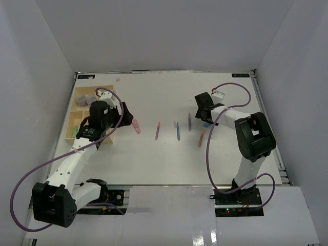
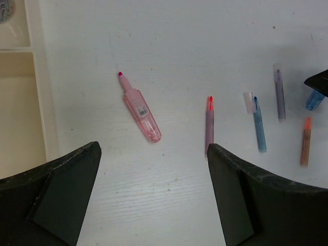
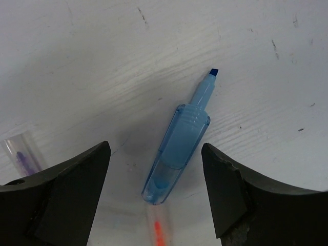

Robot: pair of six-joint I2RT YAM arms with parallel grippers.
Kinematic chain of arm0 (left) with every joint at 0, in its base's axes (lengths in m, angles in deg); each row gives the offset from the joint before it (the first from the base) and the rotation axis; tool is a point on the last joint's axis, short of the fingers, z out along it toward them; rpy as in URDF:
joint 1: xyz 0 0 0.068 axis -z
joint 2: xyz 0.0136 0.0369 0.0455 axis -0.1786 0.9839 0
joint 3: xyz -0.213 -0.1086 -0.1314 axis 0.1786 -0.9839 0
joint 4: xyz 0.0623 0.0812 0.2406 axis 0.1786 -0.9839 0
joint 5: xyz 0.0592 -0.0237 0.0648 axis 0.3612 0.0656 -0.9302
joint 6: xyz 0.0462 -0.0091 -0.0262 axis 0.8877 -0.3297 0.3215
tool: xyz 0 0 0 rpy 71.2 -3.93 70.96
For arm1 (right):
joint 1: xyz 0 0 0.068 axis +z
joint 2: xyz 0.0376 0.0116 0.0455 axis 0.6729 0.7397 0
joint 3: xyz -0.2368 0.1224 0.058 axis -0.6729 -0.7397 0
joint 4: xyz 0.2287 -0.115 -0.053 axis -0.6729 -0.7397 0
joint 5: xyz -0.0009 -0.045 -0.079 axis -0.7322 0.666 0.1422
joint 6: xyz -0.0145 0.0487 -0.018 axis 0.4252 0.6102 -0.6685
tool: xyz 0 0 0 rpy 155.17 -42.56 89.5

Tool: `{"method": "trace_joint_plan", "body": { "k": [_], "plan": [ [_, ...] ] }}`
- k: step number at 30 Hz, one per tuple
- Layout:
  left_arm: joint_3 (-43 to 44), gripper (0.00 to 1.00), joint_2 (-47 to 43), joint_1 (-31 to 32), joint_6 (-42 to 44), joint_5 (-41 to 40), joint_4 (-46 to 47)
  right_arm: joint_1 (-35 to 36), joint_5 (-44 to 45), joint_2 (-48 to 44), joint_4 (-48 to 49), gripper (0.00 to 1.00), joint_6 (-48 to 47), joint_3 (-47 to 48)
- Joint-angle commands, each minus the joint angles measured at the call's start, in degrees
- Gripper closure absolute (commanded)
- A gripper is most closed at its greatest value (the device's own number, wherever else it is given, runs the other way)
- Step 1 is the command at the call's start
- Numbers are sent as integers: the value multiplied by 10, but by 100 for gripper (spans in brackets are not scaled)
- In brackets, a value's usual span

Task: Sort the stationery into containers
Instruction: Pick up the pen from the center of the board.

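White walls box in a white desk [image 1: 154, 97], its painted grain scuffed with small dark marks. I see the cream tray [image 1: 77, 108] at the far left corner, partly under my left arm [image 1: 77, 154]. My left fingers [image 2: 66, 189] are spread wide and empty above bare desk, with a pink highlighter [image 2: 141, 108] lying just beyond them, near the tray. Four thin pens [image 2: 259, 128] lie in a loose row mid-desk. My right fingers [image 3: 66, 189] stand released either side of a blue highlighter [image 3: 177, 148], which lies flat and uncapped; neither finger touches it.
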Motion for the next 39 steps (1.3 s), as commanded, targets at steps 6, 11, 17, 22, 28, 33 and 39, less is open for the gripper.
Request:
{"method": "trace_joint_plan", "body": {
  "k": [6, 11, 17, 22, 28, 33, 39],
  "plan": [
    [7, 5, -14, 14, 11, -11, -10, -11, 21, 26, -18, 27, 62, 24],
    [7, 5, -11, 15, 11, -9, -10, -15, 15, 37, -18, 34, 69, 22],
    [8, 5, -7, 15, 11, -9, -11, -22, 8, 51, -18, 44, 72, 27],
    [9, 5, -2, 15, 11, -9, -11, -25, 10, 64, -18, 53, 67, 44],
    [9, 5, 2, 16, 13, -11, -12, -32, 7, 95, -18, 65, 44, 84],
    [9, 5, 5, 15, 13, -10, -12, -36, 3, 117, -1, 70, -13, 121],
    [9, 5, 7, 15, 13, -10, -12, -43, -36, 133, 25, 64, -110, 138]
  ]
}}
